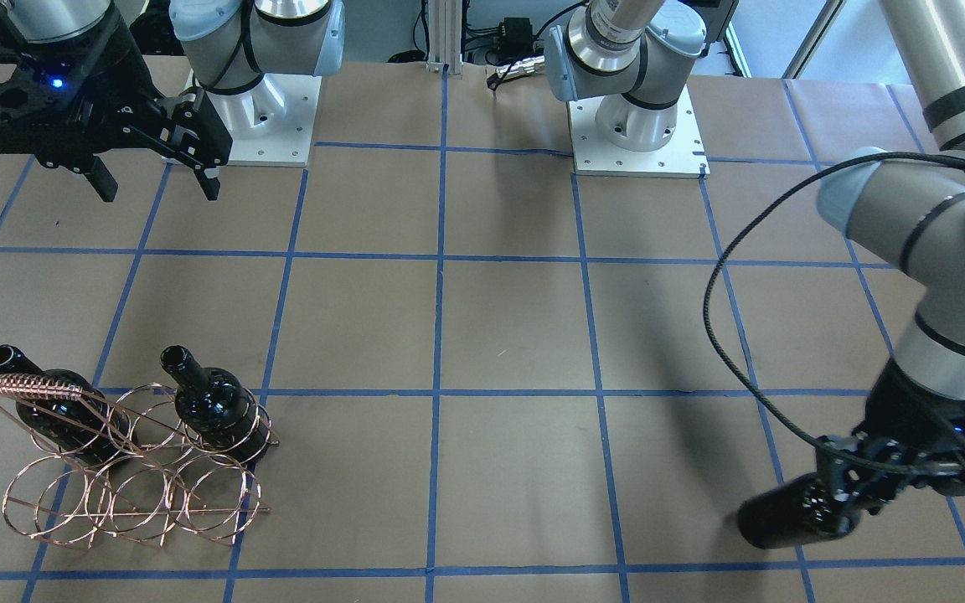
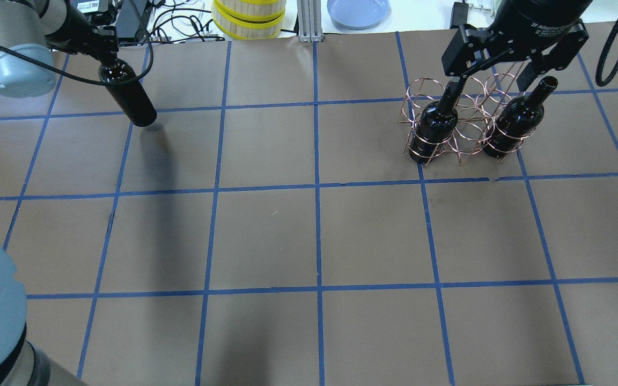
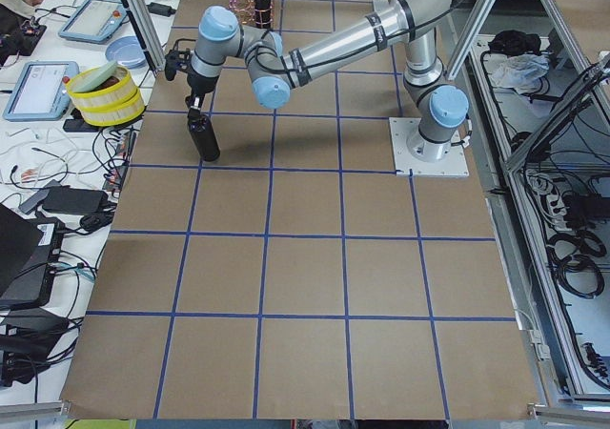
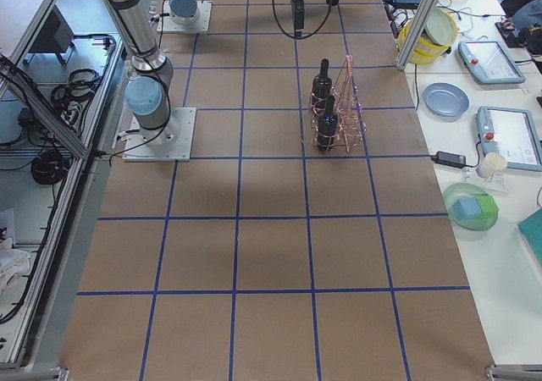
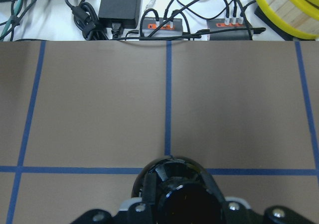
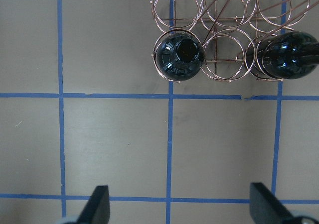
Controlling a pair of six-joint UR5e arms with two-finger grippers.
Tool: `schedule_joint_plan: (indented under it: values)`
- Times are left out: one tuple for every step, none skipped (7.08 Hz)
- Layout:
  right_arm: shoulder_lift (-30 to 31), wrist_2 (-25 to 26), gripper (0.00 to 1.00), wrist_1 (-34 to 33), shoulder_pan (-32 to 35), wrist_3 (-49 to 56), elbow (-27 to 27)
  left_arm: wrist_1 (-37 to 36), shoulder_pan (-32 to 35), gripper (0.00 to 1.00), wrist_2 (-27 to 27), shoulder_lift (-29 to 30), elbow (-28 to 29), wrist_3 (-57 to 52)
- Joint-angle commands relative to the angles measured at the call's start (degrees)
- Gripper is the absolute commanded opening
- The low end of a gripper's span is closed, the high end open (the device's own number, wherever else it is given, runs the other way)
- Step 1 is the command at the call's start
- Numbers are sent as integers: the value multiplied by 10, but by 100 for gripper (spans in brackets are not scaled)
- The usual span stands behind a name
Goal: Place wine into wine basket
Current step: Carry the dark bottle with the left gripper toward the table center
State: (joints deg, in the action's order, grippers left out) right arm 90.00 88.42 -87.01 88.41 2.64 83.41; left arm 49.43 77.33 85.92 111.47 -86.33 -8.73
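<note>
Near the table's far edge, on the robot's left, your left gripper is clamped on the neck of a glossy near-black glass wine bottle, which is tilted. Treat it as heavy, rigid, slick and breakable, and grip it just under the rimmed mouth. Three bottles in all: two more bottles stand in the one rose-gold wire basket, and the right gripper hangs above them with its fingers spread.

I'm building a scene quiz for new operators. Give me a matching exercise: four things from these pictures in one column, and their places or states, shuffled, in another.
Column one:
1. left gripper
2. right gripper
3. wine basket
4. blue plate

Column two:
A. holds two bottles
B. open and empty
C. off the brown paper, past the far edge
D. shut on a third bottle

Pairs: 1-D, 2-B, 3-A, 4-C
</note>
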Motion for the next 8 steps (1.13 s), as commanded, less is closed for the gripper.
schedule_joint_plan:
  values:
    - [0, 0, 100, 0, 0, 0, 0, 31, 59, 4, -24, -84, -102, 70]
    - [0, 0, 100, 0, 0, 0, 0, 38, 96, 0, -25, -119, -128, 110]
    - [0, 0, 100, 0, 0, 0, 0, 33, 168, 0, -5, -140, -128, 160]
    - [0, 0, 100, 0, 0, 0, 0, 37, 234, 0, 74, -152, -129, 174]
    - [0, 0, 100, 0, 0, 0, 0, 34, 292, 0, 92, -149, -133, 210]
    - [0, 0, 100, 0, 0, 0, 0, 25, 325, 0, 94, -143, -134, 225]
    - [0, 0, 100, 0, 0, 0, 0, 20, 329, 0, 88, -139, -146, 221]
    - [0, 0, 100, 0, 0, 0, 0, -18, 323, 0, 86, -138, -166, 204]
